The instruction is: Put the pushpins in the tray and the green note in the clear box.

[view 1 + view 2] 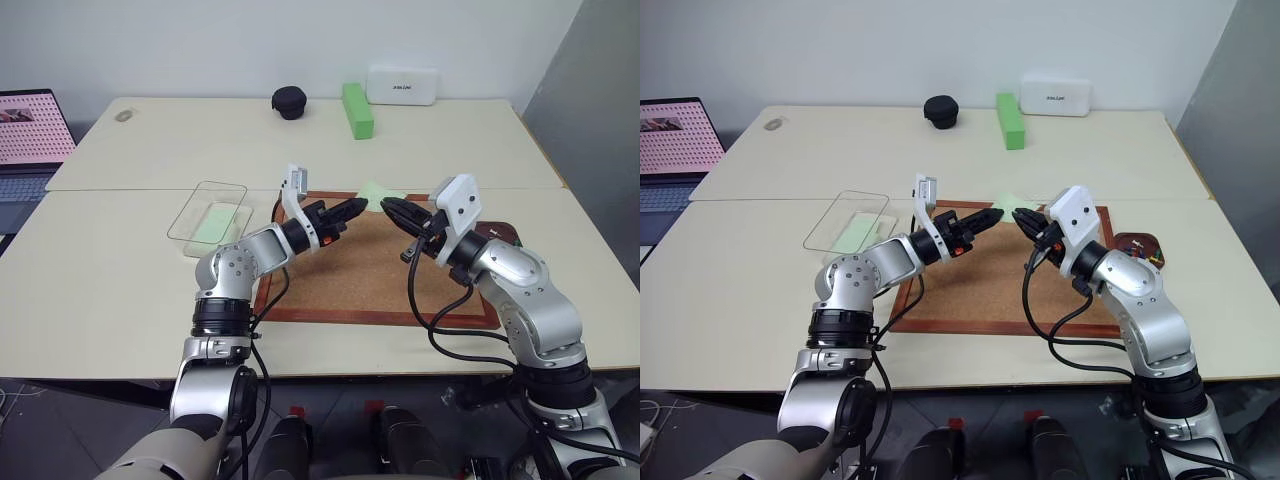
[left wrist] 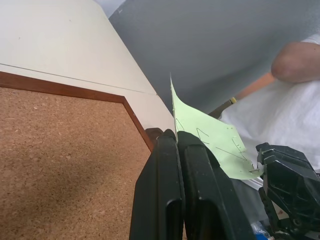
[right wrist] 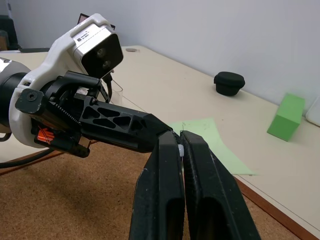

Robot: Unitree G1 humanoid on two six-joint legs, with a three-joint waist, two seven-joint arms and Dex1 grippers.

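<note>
The green note (image 1: pixel 379 191) is held in the air over the corkboard (image 1: pixel 340 285). My left gripper (image 1: pixel 360 204) is shut with its tips at the note's near corner, and the note (image 2: pixel 210 137) rises right from between them. My right gripper (image 1: pixel 386 205) faces it tip to tip, shut, with a tiny white pushpin (image 3: pixel 180 149) wedged between its fingertips. The dark reddish tray (image 1: pixel 1138 243) sits by the board's right edge with several coloured pushpins in it. Left of the board stands the clear box (image 1: pixel 208 213), with a pale green patch inside.
A bright green block (image 1: pixel 357 110), a black case (image 1: pixel 290 102) and a white device (image 1: pixel 401 85) stand at the table's far side. A laptop (image 1: pixel 30 140) sits at the far left. A person's arm (image 2: pixel 297 60) shows beyond the table.
</note>
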